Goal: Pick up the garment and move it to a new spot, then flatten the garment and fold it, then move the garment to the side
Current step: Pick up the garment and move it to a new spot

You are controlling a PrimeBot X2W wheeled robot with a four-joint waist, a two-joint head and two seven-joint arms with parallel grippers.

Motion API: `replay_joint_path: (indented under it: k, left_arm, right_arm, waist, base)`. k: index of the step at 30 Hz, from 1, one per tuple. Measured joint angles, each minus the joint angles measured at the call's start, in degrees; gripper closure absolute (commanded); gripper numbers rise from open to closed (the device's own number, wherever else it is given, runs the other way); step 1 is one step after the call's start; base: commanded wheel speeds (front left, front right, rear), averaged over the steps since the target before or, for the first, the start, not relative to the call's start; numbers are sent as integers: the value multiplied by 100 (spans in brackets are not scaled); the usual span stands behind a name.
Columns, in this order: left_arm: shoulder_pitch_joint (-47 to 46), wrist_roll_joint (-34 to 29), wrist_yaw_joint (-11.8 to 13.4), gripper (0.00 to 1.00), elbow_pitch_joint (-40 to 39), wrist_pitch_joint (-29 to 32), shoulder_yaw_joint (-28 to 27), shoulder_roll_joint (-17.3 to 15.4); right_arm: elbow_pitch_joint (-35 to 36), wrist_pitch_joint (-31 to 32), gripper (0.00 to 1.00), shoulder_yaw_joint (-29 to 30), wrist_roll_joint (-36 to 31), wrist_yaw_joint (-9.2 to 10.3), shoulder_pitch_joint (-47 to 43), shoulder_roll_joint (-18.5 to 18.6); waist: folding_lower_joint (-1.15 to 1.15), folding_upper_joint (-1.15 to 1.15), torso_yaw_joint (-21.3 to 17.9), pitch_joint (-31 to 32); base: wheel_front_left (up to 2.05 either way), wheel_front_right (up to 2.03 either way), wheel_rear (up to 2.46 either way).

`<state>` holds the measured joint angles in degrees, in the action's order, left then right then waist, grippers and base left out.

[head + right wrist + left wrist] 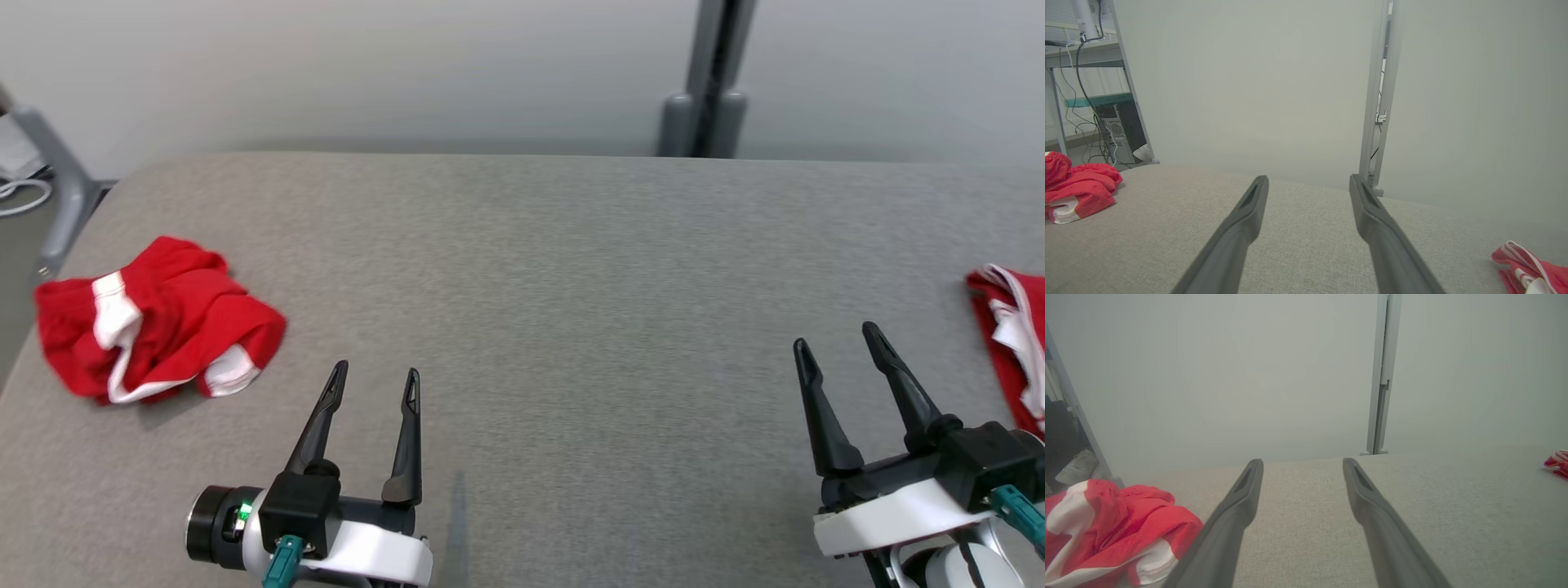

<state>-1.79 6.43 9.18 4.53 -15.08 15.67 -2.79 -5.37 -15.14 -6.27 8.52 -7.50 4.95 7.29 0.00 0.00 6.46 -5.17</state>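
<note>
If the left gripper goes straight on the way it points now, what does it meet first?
Nothing, it seems: ahead of the left gripper lies bare table, then the wall. The red garment sits off to its left.

grey fabric-covered surface (571, 269), far-left corner rounded. crumpled red garment with white trim (155, 318) lies heaped near the left edge. second red-and-white garment (1012, 343) lies at the right edge, partly cut off by the head view. the two are well apart.

Left hand (374, 371) low, fingers spread and empty, right hand (837, 336) likewise spread, empty
</note>
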Motion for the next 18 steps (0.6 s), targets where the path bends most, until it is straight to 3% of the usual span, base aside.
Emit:
replay_joint_path:
  k: [18]
  left_arm:
    - [301,-122,-34,0,-76,0,-442,-4]
  right_arm:
    - [-60,0,0,-360,47,0,-85,-45]
  waist:
    - [0,0,1846,129]
  base:
    - [0,0,0]
